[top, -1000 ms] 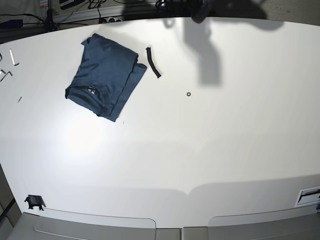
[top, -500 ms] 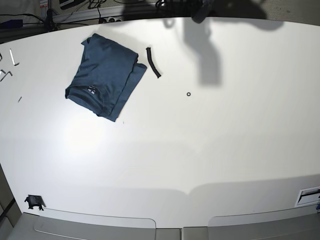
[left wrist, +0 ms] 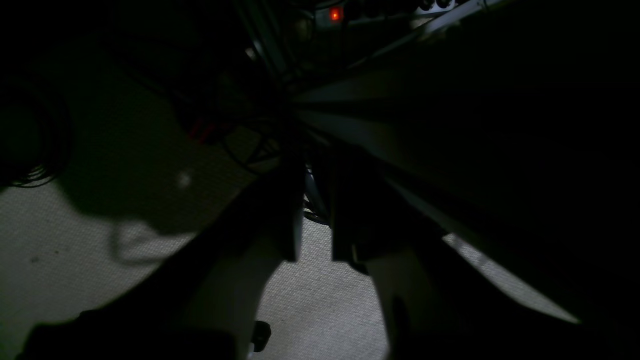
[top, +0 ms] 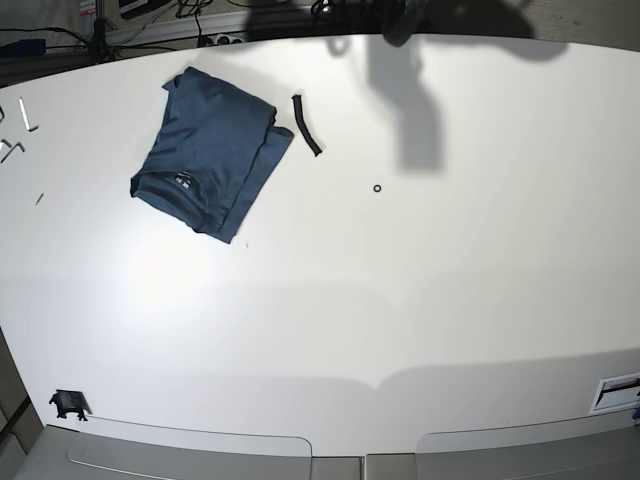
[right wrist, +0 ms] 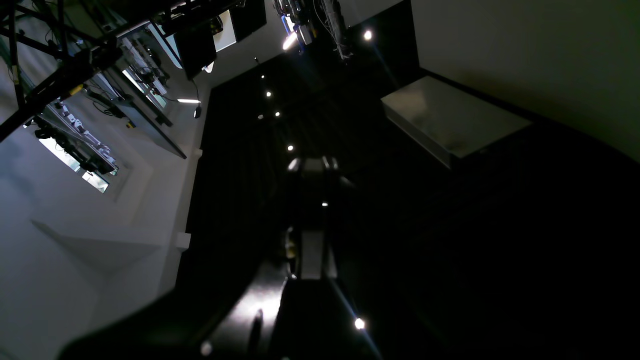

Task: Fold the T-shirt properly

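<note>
A folded navy T-shirt (top: pixel 209 152) lies on a white table (top: pixel 400 300); soft and limp, best pinched at corners. Right gripper (right wrist: pixel 311 260) closed empty; left gripper (left wrist: pixel 316 240) slightly parted, holding nothing.

Left wrist view is mostly black; the left gripper (left wrist: pixel 316 235) seems slightly parted

Base view bright and sharp; glare patch on the white surface (top: pixel 170 270) at left-centre, a soft dark shadow (top: pixel 405 110) falling from the top edge, and wide-angle bending at the borders. Both wrist views very dim, mostly black; left one grainy with a red light (left wrist: pixel 335 13), right one with starry point-light flares (right wrist: pixel 368 35).
</note>
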Motion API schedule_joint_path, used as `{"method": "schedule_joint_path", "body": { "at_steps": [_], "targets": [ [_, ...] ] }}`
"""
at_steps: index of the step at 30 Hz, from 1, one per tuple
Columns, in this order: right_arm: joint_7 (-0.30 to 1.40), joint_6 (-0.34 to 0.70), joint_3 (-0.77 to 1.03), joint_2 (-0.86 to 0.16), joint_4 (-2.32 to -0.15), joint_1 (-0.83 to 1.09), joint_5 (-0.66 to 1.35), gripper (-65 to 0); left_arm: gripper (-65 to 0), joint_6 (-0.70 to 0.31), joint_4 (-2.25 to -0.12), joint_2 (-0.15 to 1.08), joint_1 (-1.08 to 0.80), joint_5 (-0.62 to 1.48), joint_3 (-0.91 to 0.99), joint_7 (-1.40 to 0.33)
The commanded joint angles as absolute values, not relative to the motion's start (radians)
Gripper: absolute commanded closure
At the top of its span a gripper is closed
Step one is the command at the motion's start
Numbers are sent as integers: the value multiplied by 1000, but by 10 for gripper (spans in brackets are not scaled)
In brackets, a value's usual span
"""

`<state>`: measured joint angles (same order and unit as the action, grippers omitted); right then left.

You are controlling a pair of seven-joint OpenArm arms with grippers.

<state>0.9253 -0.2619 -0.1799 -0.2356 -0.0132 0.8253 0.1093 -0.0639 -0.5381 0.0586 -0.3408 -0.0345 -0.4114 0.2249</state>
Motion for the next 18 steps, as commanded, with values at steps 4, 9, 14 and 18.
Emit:
{"method": "schedule_joint_path", "body": {
  "at_steps": [4,9,14,18],
  "targets": [
    [954,-270,-179,-244,0,859,116,0,-81,-74,-543,53,-352,-37,-413,237],
    [952,-270,-179,-244,0,859,117,0,-81,-74,-543,53,-352,-37,-413,237],
    [802,-270,-179,-244,0,859,178,0,-81,-74,-543,53,-352,-37,-413,237],
    [406,-268,-179,-240,0,859,409,0,-81,-74,-543,53,-352,-37,-413,237]
  ]
}}
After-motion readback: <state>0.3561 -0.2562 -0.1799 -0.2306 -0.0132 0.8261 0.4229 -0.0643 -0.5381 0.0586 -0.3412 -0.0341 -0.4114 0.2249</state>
